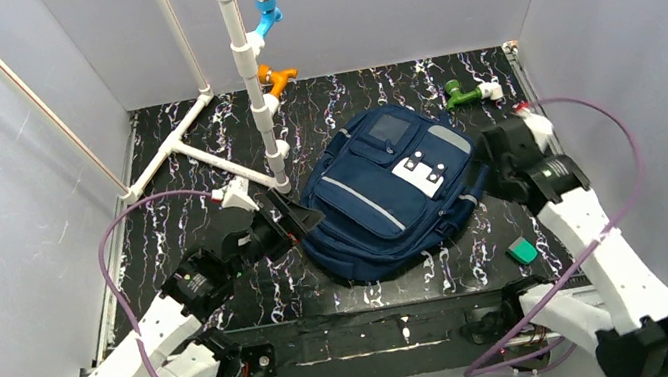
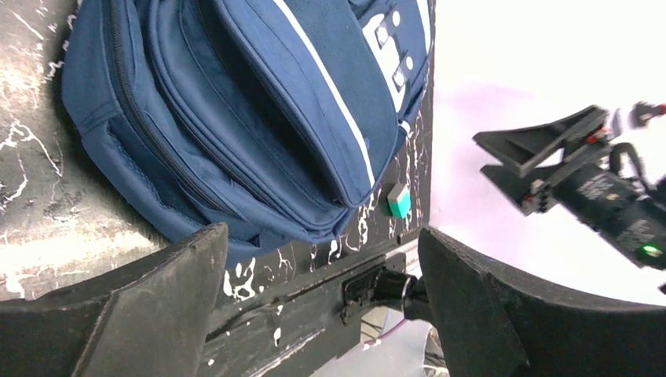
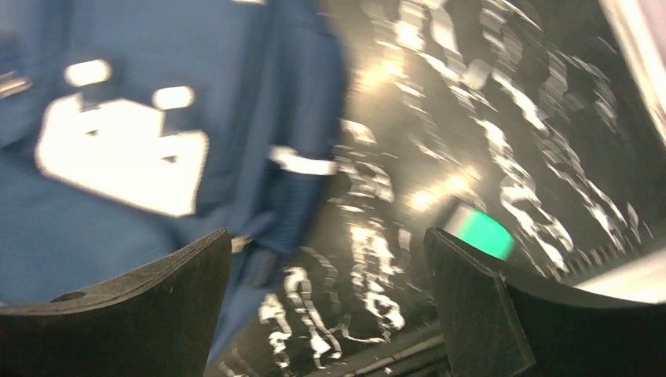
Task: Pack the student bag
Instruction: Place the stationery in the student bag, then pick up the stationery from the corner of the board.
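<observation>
BAG: student bag (image 1: 382,196) lies flat, front pockets up, at centre of black marbled table (image 1: 194,160) | LEFT: left gripper (image 2: 318,239) released, 2 fingers spread wide, empty, just beside bag's left edge | RIGHT: right gripper (image 3: 326,239) released, empty, near bag's right edge | OTHER: green block (image 1: 522,251) apart from bag, near-right.

Matt navy woven cloth on student bag (image 1: 382,196); table (image 1: 346,95) glossy black marbled sheet; pipe frame (image 1: 235,22) smooth white plastic.

student bag (image 1: 383,203) 1 | green block (image 1: 522,251) 1 | blue fitting (image 1: 267,12), orange fitting (image 1: 276,78), green fitting (image 1: 462,93) 3
</observation>
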You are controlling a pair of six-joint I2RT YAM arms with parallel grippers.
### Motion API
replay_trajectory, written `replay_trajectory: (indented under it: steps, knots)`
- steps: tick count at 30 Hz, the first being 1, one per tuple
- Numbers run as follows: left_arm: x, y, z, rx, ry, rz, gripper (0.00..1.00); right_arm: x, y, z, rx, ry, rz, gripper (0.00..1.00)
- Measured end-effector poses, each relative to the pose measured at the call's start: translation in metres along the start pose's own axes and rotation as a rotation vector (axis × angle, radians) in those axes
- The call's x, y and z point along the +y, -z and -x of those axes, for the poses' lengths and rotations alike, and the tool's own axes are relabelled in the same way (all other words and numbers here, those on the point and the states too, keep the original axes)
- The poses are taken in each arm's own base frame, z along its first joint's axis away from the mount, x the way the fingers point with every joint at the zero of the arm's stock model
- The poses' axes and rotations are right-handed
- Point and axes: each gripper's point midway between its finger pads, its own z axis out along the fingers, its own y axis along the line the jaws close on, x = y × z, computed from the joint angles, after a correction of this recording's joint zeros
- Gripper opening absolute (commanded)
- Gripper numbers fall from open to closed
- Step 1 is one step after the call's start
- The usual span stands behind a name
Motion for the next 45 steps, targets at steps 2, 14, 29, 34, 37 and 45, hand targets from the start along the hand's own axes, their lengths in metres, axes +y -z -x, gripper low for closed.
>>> replay_trajectory:
  steps: [2,14,29,34,37,45]
  knots:
    - [-0.002,0.001,-0.004,0.025,-0.004,-0.008,0.90,-0.050,-0.005,-0.016,0.007,-0.137,-0.150,0.98]
    - [-0.047,0.036,-0.016,0.180,0.012,-0.132,0.90,-0.148,-0.025,-0.110,0.191,-0.582,-0.556,0.98]
    - [-0.086,0.047,-0.003,0.257,-0.231,-0.167,0.91,-0.140,-0.064,-0.146,0.297,-0.704,-0.553,0.98]
    - [-0.084,0.018,0.004,0.287,-0.361,-0.136,0.91,-0.133,-0.077,-0.158,0.320,-0.723,-0.506,0.90]
    - [-0.083,0.006,0.009,0.298,-0.397,-0.140,0.91,-0.124,-0.083,-0.149,0.308,-0.720,-0.439,0.89]
    - [-0.077,-0.007,0.008,0.343,-0.428,-0.153,0.90,-0.096,-0.112,-0.109,0.243,-0.686,-0.234,0.76]
